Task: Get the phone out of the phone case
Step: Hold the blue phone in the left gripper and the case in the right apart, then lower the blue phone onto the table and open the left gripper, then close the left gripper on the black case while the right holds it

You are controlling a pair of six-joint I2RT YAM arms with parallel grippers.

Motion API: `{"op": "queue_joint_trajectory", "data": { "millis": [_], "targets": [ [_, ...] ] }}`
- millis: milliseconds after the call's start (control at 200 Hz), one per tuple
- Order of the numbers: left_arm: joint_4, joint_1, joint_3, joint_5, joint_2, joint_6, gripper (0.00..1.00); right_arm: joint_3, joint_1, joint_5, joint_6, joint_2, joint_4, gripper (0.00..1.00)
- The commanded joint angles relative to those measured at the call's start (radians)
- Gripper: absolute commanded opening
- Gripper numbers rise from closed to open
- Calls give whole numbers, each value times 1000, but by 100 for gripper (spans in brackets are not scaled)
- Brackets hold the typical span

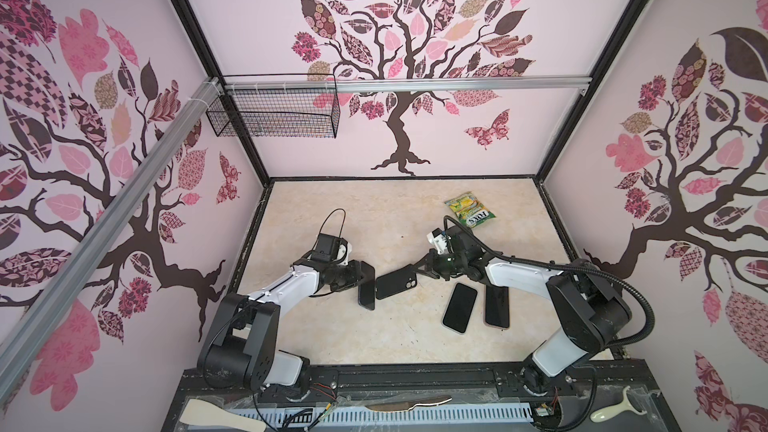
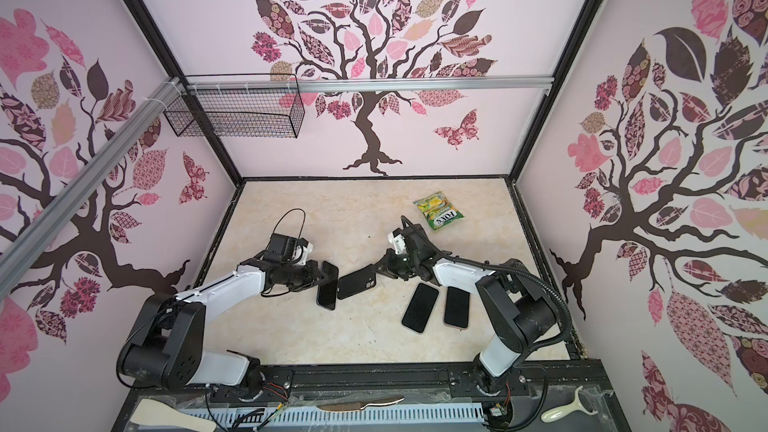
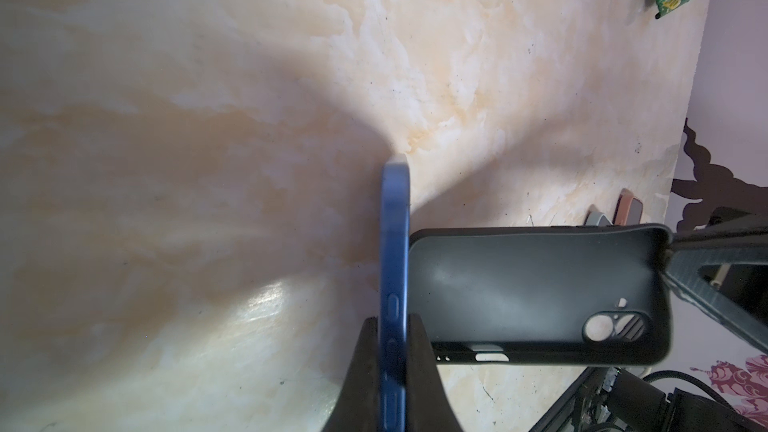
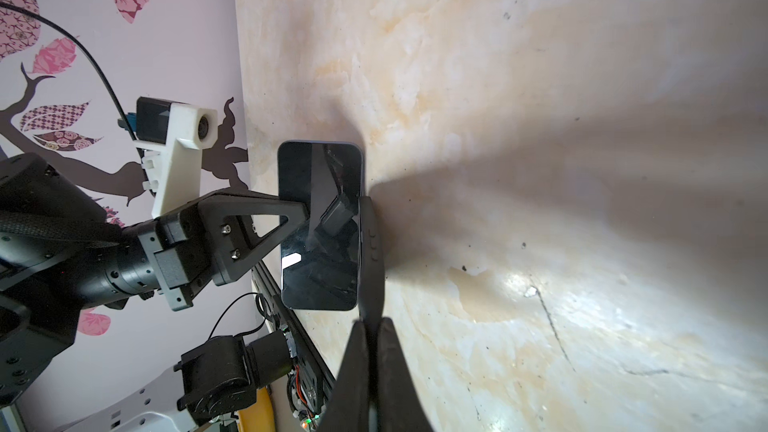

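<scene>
The phone [image 1: 368, 286] is out of its cover and held up on one long edge over the middle of the table [image 1: 374, 209]. Its long axis runs from the front rail toward the back wall. The glossy black screen faces the right arm, and a blue rim with slim buttons is turned up toward the left wrist camera. Whether the lower edge rests on the table cannot be told. The left hand [image 3: 392, 326] is clenched on the phone's two flat faces.

The phone case [image 3: 536, 292] lies crosswise to the phone, with its long axis running left to right, so the two make a T. One short end of the case sits right against the screen, and whether they touch is unclear. The case is matte black with rounded corners and a raised lip, and its hollow is bare. An oval camera cut-out sits near the end wall that the right hand [image 1: 417, 272] has pinched tight.

Near the right arm, a spare phone [image 1: 460, 307] and a second spare phone [image 1: 496, 305] lie flat just beside each other, dark screens up. Toward the back right lies a crinkled green-and-yellow candy bag [image 1: 469, 209]. The table is cream, marbled and faintly shiny. A black wire basket [image 1: 274, 114] hangs from the aluminium rail on the back wall. It looks empty.
</scene>
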Motion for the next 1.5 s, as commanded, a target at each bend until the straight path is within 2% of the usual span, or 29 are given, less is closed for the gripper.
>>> {"op": "queue_joint_trajectory", "data": {
  "millis": [0, 40, 230, 410, 670, 875, 1050, 1240, 1315, 1425, 1495],
  "targets": [
    [-26, 6, -27, -34, 2, -13, 0, -3, -2, -3, 8, 25, 7, 0],
    [-26, 6, -27, -34, 3, -12, 0, -3, -2, -7, 8, 27, 11, 0],
    [-26, 5, -27, -38, 3, -18, 22, -15, -2, -10, 14, 31, 21, 0],
    [-24, 5, -30, -47, 8, -23, 36, -20, -2, -2, 6, 27, 15, 0],
    [-23, 6, -18, -56, 30, -22, 51, -22, -3, 13, -11, 18, -7, 0],
    [-41, 7, -14, -107, 31, -30, 61, -17, -3, 24, -26, 7, -27, 0],
    [-99, 9, 1, -181, -18, -26, 65, 17, -2, 62, -72, -28, -114, 0],
    [-190, -10, 71, -268, -191, 36, 62, 55, -1, 122, -155, -159, -252, 0],
    [-200, -48, 114, -290, -252, 60, 60, 64, -4, 120, -201, -222, -298, 0],
    [-210, -152, 201, -329, -297, 111, 60, 68, -5, 134, -269, -320, -364, 0],
    [-202, -199, 240, -300, -313, 141, 64, 71, -7, 122, -319, -372, -399, 0]
  ]
}}
